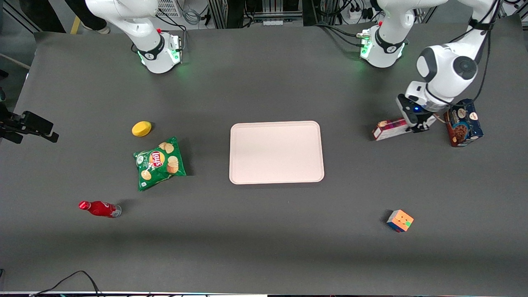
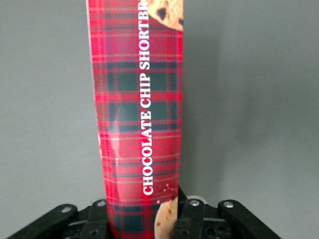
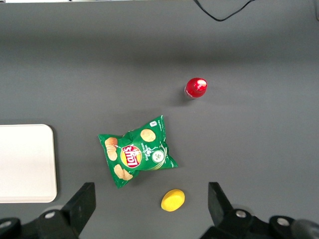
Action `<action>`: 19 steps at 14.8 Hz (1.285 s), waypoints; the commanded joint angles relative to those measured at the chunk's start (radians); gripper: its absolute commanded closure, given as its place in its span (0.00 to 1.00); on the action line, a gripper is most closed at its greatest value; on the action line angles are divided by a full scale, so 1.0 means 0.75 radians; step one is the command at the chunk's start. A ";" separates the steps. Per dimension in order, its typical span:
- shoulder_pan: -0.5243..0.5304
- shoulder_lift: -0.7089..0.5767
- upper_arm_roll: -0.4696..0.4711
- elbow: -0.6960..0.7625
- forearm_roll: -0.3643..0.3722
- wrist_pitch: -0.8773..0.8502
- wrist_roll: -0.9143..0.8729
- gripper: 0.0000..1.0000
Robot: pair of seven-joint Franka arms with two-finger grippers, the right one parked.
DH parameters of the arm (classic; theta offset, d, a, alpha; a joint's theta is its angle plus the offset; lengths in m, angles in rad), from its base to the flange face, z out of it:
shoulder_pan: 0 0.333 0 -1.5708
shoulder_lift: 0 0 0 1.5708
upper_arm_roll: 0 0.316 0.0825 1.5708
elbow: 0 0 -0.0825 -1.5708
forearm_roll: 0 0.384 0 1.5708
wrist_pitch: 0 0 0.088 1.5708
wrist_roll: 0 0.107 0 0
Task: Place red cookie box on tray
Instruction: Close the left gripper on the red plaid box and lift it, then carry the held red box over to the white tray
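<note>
Dark grey matte worktop fills pretty much everything, with cables and rack legs along the edge at 12 o'clock in the front view. Step in hand looks like the lift: the claw holds the red cookie box at about 3 o'clock from the tray, well apart from it. In the wrist view the fingers hug both long sides of the box, so I'd say it's pinching the carton near 1 end. Whether it's lifted yet, can't tell. Next move, I reckon: open the claw and leave it over here on the right, away from the tray. A blue cookie box stands just beside the claw, so move carefully.
</note>
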State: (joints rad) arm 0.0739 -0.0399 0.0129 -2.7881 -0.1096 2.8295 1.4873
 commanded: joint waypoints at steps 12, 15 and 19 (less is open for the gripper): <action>0.002 -0.086 0.120 0.946 0.027 -1.111 -0.132 0.92; 0.002 -0.088 0.108 1.048 0.077 -1.256 -0.301 0.91; 0.002 -0.127 -0.019 1.073 0.077 -1.376 -0.853 0.90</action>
State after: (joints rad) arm 0.0804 -0.1105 0.0725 -2.0100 -0.0708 1.8541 1.1177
